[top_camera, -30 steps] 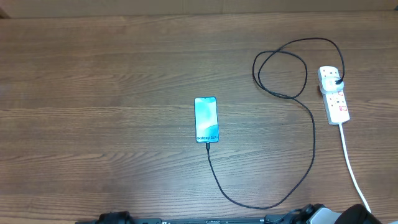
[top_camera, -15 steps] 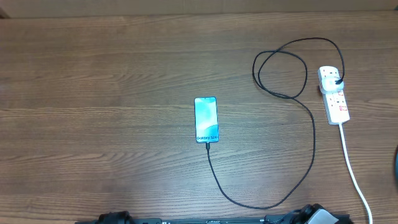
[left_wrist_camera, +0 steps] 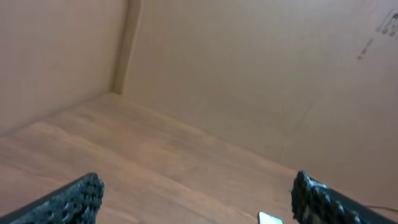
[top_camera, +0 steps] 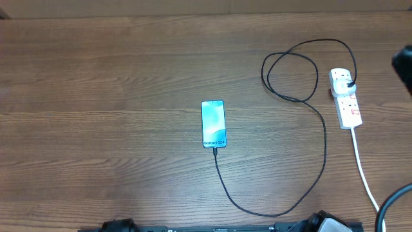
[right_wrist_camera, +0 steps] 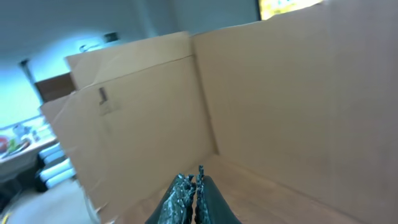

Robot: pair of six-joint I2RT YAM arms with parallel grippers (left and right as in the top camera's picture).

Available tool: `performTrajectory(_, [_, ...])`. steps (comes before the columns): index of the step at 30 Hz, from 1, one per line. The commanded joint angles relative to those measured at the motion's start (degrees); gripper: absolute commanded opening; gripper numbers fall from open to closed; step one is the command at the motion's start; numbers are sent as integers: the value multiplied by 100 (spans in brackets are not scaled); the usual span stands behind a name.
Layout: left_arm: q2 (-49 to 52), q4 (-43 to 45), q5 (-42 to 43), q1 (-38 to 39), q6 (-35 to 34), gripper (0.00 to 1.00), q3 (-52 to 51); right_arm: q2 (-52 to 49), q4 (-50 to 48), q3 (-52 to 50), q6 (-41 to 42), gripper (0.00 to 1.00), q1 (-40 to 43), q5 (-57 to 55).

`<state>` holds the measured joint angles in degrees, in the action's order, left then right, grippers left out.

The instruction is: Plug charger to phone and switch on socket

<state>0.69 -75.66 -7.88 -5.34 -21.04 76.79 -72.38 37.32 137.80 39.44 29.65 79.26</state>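
The phone [top_camera: 214, 124] lies face up mid-table, its teal screen lit. The charger [top_camera: 324, 148], a thin black cable, runs from the phone's near edge, curves along the front and loops up to its white plug [top_camera: 348, 81]. The plug sits in the white socket strip [top_camera: 346, 100] at the right. My left gripper [left_wrist_camera: 199, 200] is open and empty, with a corner of the phone [left_wrist_camera: 269, 218] showing between its fingers. My right gripper [right_wrist_camera: 193, 194] is shut and empty, pointing at cardboard walls. A dark blurred part of the right arm [top_camera: 403, 62] hangs near the strip at the right edge.
The strip's thick white cord [top_camera: 364, 177] runs toward the front right corner. A dark arm cable [top_camera: 390, 205] arcs at the bottom right. Cardboard walls [left_wrist_camera: 249, 68] enclose the wooden table [top_camera: 96, 96]. Arm bases [top_camera: 116, 226] sit at the front edge.
The right arm has moved from the front right corner along the right edge and is now beside the socket strip. Phone, cable and strip have not moved.
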Motion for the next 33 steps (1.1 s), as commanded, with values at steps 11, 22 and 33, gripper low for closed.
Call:
performTrajectory(11, [-44, 4201, 1270, -37, -37, 100, -4172, 824, 269, -264, -1692, 7, -863, -103])
performTrajectory(22, [-44, 6898, 1351, -37, -37, 99, -6671, 2243, 317, -1794, -2494, 7, -1182, -1561])
performTrajectory(33, [-42, 7788, 1331, -33, 168, 100, -7652, 3792, -859, -3512, -2494, 6, -1204, -2011])
